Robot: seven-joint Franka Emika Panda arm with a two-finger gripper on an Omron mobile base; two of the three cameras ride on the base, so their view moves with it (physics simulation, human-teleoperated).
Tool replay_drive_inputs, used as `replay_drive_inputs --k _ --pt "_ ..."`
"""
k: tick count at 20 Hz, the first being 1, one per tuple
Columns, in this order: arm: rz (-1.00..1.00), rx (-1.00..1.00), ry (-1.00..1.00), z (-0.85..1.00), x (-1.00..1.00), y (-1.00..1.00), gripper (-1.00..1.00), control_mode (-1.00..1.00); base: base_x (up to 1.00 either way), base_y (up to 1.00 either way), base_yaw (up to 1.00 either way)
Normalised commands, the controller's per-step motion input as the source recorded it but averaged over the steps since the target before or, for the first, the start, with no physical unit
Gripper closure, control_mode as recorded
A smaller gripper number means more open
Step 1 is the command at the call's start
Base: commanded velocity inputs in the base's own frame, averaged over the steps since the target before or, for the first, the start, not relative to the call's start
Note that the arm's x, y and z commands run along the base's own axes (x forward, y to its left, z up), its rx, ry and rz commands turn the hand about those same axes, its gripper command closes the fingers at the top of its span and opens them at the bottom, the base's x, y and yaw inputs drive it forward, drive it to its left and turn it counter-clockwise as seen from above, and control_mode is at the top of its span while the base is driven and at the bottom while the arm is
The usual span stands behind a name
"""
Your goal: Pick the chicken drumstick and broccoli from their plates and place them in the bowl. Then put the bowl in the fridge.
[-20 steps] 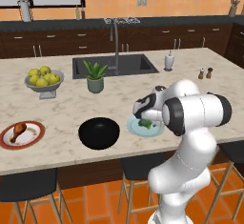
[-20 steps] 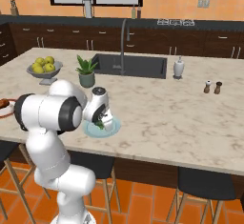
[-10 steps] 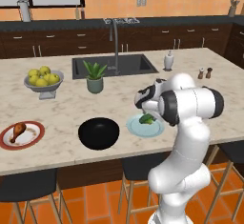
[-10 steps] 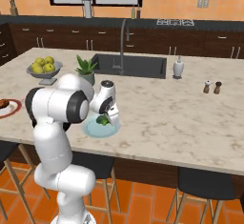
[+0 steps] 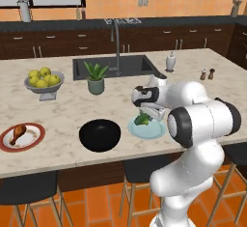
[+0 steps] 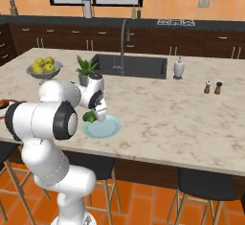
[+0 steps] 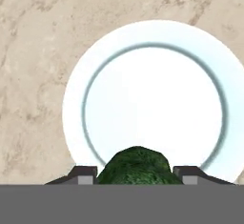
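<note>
The small dark-green bumpy broccoli floret is sitting between the two dark fingertips of the gripper, which are closing on it from either side. In the left base view the floret is hanging just above the round pale blue-green plate, apparently clear of its surface, and the hand view is showing the plate's middle bare below it.

The main risk, as I judge it, is the grip: the floret is lumpy and the tips are catching only its sides, so a quick swing could be shaking it loose onto the beige marbled stone counter before it reaches its target. That target, the round shallow glossy black bowl, is lying just beside the plate on its left, so the carry is short. Releasing too early, or too near the rim, could be sending the floret bouncing off the edge.

Farther left, the orange-brown roasted chicken drumstick is waiting on the white plate with a red-brown rim, well apart from the arm. Behind the black bowl, the spiky green potted plant and the grey footed bowl of yellow-green fruit are standing far enough back that a low sideways move should not be touching them.
</note>
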Motion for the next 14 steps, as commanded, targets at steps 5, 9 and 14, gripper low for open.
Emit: replay_drive_inputs --k 5,9,14 --pt "0.0 -0.01 -0.16 0.57 -0.72 0.98 1.0 -1.0 0.0 0.0 0.0" --pt "0.0 0.0 -0.1 0.2 -0.1 1.0 1.0 -1.0 0.0 0.0 0.0" --pt "0.0 0.0 0.01 -0.04 0.41 0.96 1.0 -1.0 0.0 0.0 0.0"
